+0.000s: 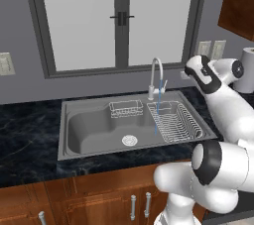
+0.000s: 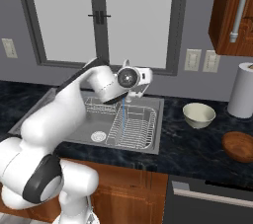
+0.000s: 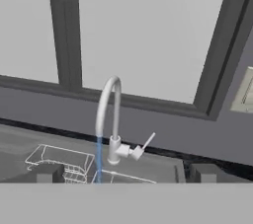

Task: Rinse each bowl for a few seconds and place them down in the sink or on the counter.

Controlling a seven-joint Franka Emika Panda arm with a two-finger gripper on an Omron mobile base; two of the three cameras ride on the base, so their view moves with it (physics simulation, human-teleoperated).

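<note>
Now the fingers [image 3: 123,173] stand wide apart, holding nothing, facing the faucet [image 3: 111,119], whose blue water stream [image 3: 99,161] falls between them into the sink [image 1: 89,132] onto its wire rack [image 1: 173,122]. Well right of them, the cream bowl [image 2: 199,115] and the wooden bowl [image 2: 239,146] sit empty on the counter [image 2: 188,149].

Cream bowl [image 2: 199,115] upright on black counter [image 2: 197,144] right of steel sink [image 2: 148,144], reddish-brown wooden bowl [image 2: 238,146] nearer right, faucet [image 1: 156,78] running.

bowls: 2 (cream bowl [image 2: 199,115], wooden bowl [image 2: 238,146]) | faucet [image 1: 156,76]: 1 | paper-towel roll [image 2: 241,90]: 1
</note>
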